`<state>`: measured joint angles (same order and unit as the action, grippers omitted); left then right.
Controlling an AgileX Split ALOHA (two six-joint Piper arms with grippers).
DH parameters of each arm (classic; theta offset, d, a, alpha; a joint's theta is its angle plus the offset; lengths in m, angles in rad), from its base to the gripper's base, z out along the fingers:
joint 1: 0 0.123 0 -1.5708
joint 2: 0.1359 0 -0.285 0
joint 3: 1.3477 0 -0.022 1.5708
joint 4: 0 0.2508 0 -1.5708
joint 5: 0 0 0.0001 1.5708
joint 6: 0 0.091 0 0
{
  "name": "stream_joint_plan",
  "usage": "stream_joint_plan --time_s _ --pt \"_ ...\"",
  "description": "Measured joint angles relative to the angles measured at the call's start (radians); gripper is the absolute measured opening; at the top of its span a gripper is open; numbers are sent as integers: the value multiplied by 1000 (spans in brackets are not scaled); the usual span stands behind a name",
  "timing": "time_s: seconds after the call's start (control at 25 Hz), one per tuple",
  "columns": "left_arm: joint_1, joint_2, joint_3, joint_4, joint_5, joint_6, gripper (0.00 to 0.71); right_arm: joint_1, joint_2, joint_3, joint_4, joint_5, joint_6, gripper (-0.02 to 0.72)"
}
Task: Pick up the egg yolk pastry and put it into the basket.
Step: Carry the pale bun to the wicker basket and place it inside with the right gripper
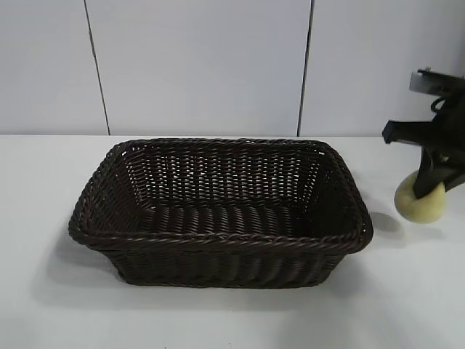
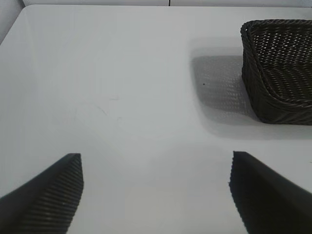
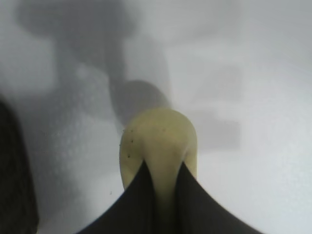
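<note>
The pale yellow egg yolk pastry (image 1: 420, 200) hangs just above the white table, to the right of the basket. My right gripper (image 1: 430, 186) is shut on it from above. In the right wrist view both dark fingers squeeze the egg yolk pastry (image 3: 158, 139) so that it bulges past their tips, with my right gripper (image 3: 163, 168) pinching its middle. The dark brown woven basket (image 1: 218, 238) sits in the centre of the table with nothing inside. My left gripper (image 2: 156, 168) stands open over bare table, well away from the basket (image 2: 280, 105), with nothing between its fingers.
The white table (image 1: 407, 298) runs out on all sides of the basket. A pale panelled wall (image 1: 196, 65) stands behind it. The pastry's shadow falls on the table (image 3: 141, 97) below the right gripper.
</note>
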<state>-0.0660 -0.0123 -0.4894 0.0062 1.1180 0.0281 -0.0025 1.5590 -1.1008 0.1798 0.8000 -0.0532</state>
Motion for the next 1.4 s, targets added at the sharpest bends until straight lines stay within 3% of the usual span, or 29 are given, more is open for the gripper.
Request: stream_joint_plan --time_s 0.2,0.36,0.52,1.04,1.4 --pt "0 0 0 0 0 0 598 0 -63 0 5 42 0 43" --pt "0 0 0 0 0 0 598 5 -67 0 53 46 -8 43" --pt "0 0 0 0 0 0 598 76 -67 0 76 28 -22 42" --pt "0 0 0 0 0 0 598 431 -67 0 93 -119 53 42" --pt "0 0 0 0 0 0 598 556 -67 0 107 -247 58 42"
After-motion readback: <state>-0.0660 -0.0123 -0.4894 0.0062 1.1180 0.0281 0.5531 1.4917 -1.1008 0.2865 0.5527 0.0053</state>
